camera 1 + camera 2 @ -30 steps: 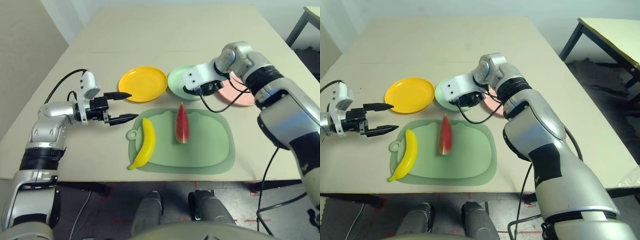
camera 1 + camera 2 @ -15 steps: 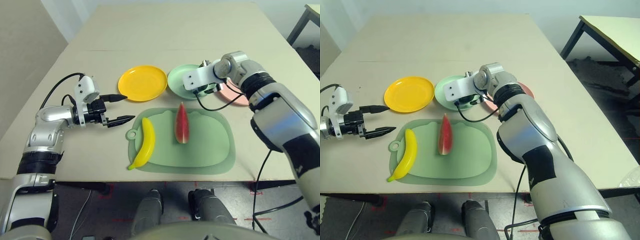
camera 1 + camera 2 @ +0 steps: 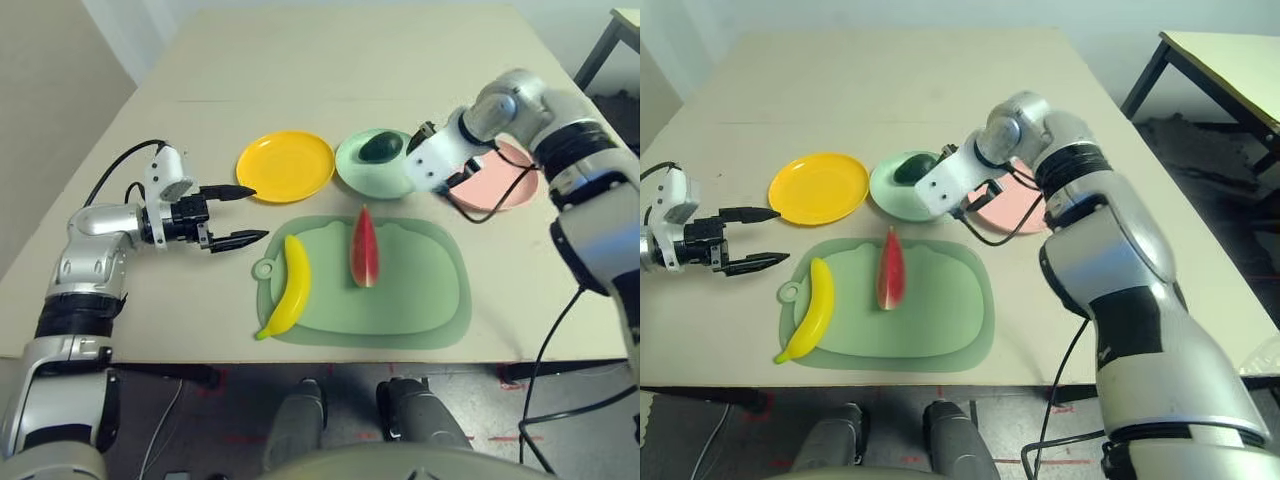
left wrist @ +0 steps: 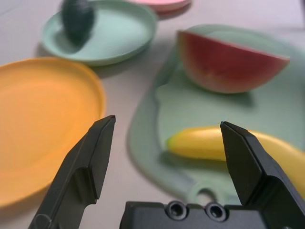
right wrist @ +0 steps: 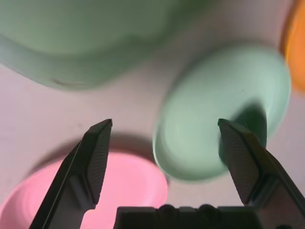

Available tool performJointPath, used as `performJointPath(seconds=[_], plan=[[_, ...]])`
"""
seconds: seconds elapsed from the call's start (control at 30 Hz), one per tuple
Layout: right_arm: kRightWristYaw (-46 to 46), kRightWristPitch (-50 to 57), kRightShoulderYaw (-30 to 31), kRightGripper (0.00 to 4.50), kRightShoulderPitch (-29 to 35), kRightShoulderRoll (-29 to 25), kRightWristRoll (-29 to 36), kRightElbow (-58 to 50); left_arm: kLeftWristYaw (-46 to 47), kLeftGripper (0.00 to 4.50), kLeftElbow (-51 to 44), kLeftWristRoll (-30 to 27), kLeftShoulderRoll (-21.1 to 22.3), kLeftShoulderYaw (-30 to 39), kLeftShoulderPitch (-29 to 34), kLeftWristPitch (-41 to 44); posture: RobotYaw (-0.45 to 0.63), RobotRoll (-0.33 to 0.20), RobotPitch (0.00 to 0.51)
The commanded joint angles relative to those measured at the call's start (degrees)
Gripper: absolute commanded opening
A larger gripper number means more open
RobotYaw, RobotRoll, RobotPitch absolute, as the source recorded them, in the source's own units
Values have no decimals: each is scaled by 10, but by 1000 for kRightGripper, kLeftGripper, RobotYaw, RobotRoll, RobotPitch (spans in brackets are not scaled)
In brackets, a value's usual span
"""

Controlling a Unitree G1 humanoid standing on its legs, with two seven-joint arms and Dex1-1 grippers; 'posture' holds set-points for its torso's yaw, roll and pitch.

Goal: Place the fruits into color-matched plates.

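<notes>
Avocado (image 3: 379,147) lies in mint plate (image 3: 352,170), colour matched; right tool (image 3: 447,172) released, empty beside it. Left tool (image 3: 243,214) spread wide facing banana (image 3: 287,286) on mat (image 3: 420,300).

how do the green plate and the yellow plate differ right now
The green plate holds the avocado; the yellow plate holds nothing. The green plate sits between the yellow plate and the pink plate; the yellow plate is at the row's left end. Both are round, shallow and about equal in size.
</notes>
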Motion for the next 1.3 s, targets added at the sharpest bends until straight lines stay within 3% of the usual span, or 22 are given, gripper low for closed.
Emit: performJointPath(seconds=[0.03,0.17,0.4,0.53,0.73,1.3], plan=[[77,-6,9,4479,23,-15,84,-128,-35,4500,-17,-12,10,-2,17,10,-15,0,103],[84,51,38,4479,16,-8,128,-216,-38,4500,-13,-6,10,1,16,6,-5,0,105],[84,83,49,4479,0,52,135,-233,-32,4500,-10,-7,14,12,21,-2,21,0,110],[84,72,62,4479,0,78,120,-213,-31,4500,-22,-11,18,18,32,2,34,0,114],[84,43,99,4479,1,72,103,-196,-29,4500,-45,-16,22,25,48,10,52,0,122],[8,-19,112,4479,29,160,-32,-34,-10,4500,-78,-24,20,30,79,13,95,0,137]])
